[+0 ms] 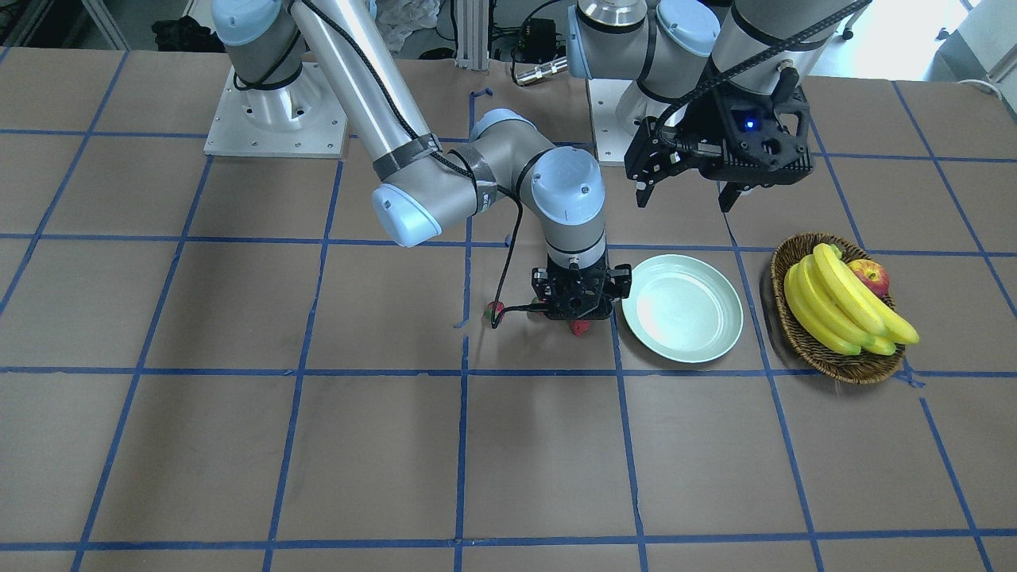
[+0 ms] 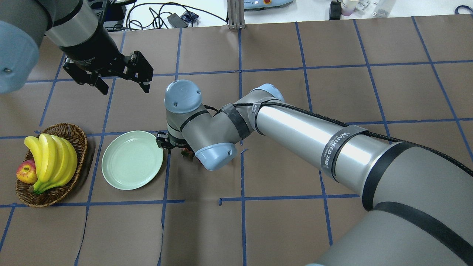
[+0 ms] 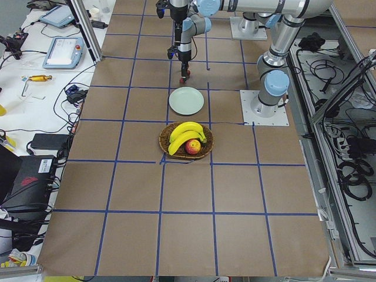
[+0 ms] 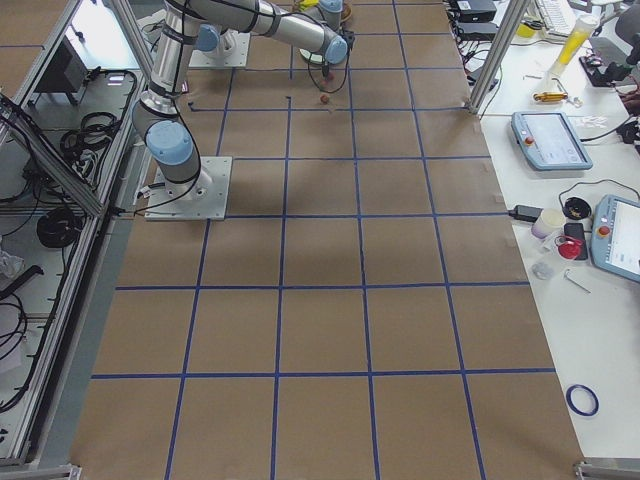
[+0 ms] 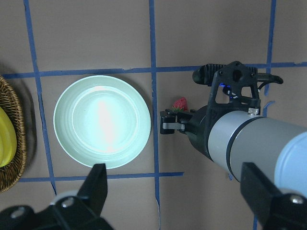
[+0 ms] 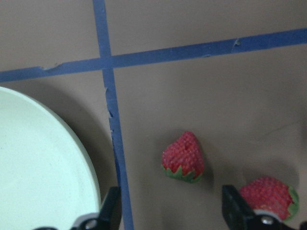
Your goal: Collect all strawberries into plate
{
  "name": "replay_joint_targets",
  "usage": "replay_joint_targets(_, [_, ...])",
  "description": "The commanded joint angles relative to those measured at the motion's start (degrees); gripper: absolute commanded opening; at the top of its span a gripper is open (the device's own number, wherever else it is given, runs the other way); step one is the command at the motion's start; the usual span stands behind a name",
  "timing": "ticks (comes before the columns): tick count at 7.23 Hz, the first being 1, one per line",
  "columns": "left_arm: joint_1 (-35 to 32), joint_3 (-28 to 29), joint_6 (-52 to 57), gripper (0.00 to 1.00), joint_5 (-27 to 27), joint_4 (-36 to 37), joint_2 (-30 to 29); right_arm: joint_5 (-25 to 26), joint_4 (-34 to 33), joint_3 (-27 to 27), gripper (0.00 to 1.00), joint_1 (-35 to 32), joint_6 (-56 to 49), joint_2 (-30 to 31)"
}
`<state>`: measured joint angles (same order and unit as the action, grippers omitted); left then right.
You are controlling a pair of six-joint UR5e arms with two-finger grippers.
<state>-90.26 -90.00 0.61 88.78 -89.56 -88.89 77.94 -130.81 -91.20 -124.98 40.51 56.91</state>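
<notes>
The pale green plate [image 1: 719, 338] lies empty on the table and also shows in the overhead view [image 2: 118, 177]. My right gripper [image 6: 172, 219] is low over the table just beside the plate, open and empty. In the right wrist view one strawberry [image 6: 183, 157] lies on the table just ahead of the gap between its fingers. A second strawberry [image 6: 268, 196] lies by one fingertip. In the front view a strawberry [image 1: 580, 326] peeks out under the right gripper [image 1: 574, 308], and another strawberry [image 1: 494, 311] lies further from the plate. My left gripper [image 1: 683, 199] hangs open and empty, high above the table.
A brown wicker basket [image 1: 802, 338] with bananas [image 1: 842, 306] and an apple [image 1: 871, 276] stands on the plate's other side. The right arm's forearm slopes down from a high elbow to the gripper by the plate. Blue tape lines grid the brown table.
</notes>
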Motion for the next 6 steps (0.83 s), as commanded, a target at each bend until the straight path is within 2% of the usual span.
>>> replay_joint_targets(1, [0.00, 0.00, 0.00, 1.00, 0.17, 0.00, 0.12, 1.16, 10.07, -2.13, 1.00, 4.62, -11.51, 7.82])
replay_joint_targets(3, [0.00, 0.17, 0.09, 1.00, 0.17, 0.00, 0.21, 0.90, 23.34, -2.14, 1.00, 18.13, -23.66, 18.88])
replay_joint_targets(4, [0.00, 0.18, 0.09, 1.00, 0.25, 0.00, 0.21, 2.90, 30.28, -1.53, 1.00, 23.33, -30.34, 23.72])
replay_joint_targets(5, [0.00, 0.09, 0.00, 1.00, 0.26, 0.00, 0.30, 7.27, 32.61, -1.44, 1.00, 26.51, -35.37, 26.64])
replay_joint_targets(6, [0.00, 0.00, 0.09, 1.00, 0.34, 0.00, 0.30, 8.18, 34.64, -0.83, 1.00, 28.63, -37.94, 28.58])
